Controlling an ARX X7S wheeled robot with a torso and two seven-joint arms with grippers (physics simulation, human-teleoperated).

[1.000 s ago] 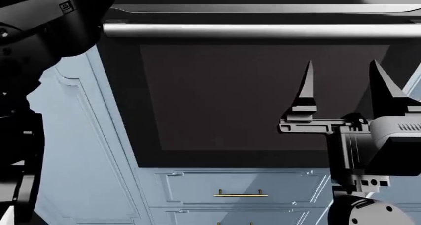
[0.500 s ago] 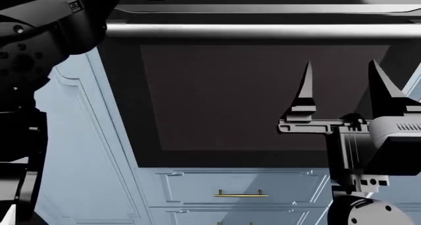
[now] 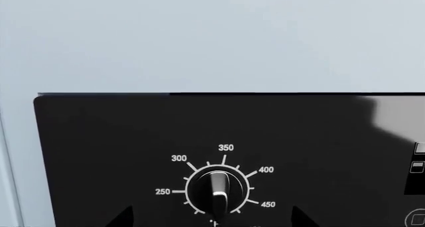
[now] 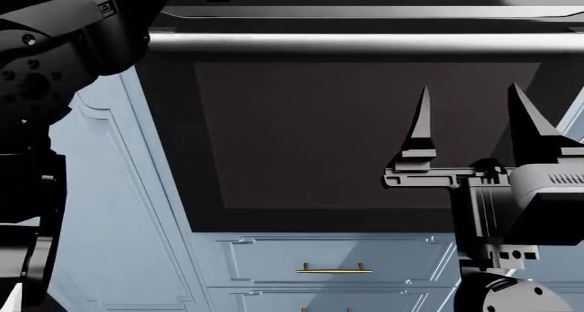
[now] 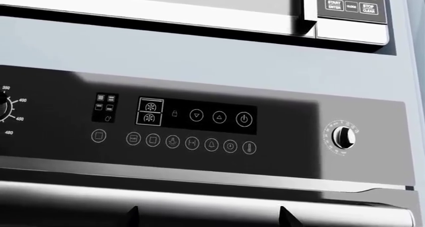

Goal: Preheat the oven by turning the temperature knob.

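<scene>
Surroundings: pale blue cabinet panels [image 4: 119,209] flank the oven [image 4: 365,134] on its left; a drawer front with a brass pull [image 4: 334,269] sits directly below the oven door; a microwave keypad [image 5: 350,5] shows above the oven's control panel in the right wrist view.
In the way: the black left arm [image 4: 46,66] covers the oven's upper left corner in the head view; the right claw [image 4: 470,131] stands in front of the oven door glass.
Oven: fills the head view's centre, its long silver bar handle [image 4: 365,43] running horizontally across the door top.
Temperature knob [image 3: 218,189]: at the left end of the oven's control panel, ringed by marks from 250 to 450; its raised grip runs vertically, toward the bottom of the dial.
Second knob [image 5: 343,136]: at the panel's right end, past the touch display [image 5: 197,116].
Right claw: fingers spread, gripping nothing.
Left claw: only two dark tips [image 3: 123,218] show below the knob, apart, clear of it.
</scene>
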